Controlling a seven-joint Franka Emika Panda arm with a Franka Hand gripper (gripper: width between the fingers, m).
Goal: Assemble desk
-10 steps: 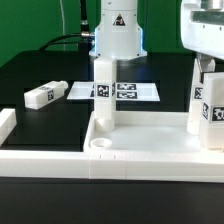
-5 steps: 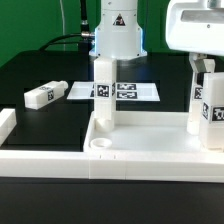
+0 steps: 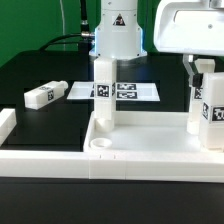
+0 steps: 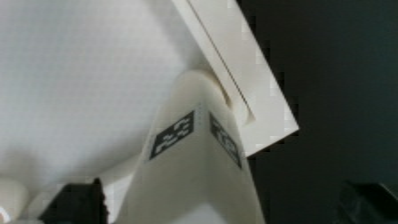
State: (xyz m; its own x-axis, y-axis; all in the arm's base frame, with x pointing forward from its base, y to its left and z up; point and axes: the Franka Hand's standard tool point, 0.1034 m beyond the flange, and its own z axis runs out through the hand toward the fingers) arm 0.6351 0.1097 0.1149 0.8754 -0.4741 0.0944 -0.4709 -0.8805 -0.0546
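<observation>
- The desk's tabletop (image 3: 150, 135) lay on the black table (image 3: 40, 70) at the front of the exterior view, open side up, and had not shifted over the last second.
- One right-hand leg (image 3: 203, 105) stood upright at the tabletop's far corner on the exterior view's right, in the same place throughout.
- The gripper (image 3: 198, 66) sat at the near right leg's top, and the arm's white head above it had swung steadily toward the exterior view's left.
- That looked like turning the gripper to line up with the leg, not carrying it; the leg seemed close to seated.
- Whether the jaws were clamped on the leg or just slack around it, I could not tell; the wrist view showed only the tagged leg against the tabletop wall and two dark fingertips (image 4: 80, 200).
- Count of legs in view: four. Three stood upright, two on the right and one at the far left corner; the loose leg (image 3: 40, 96) lay flat on the table, well apart.
- One empty socket (image 3: 100, 145) showed at the near left corner, so at least that leg remained to fit.
- One marker board (image 3: 140, 90) lay behind the tabletop; one border bar (image 3: 5, 125) showed at the left edge.
</observation>
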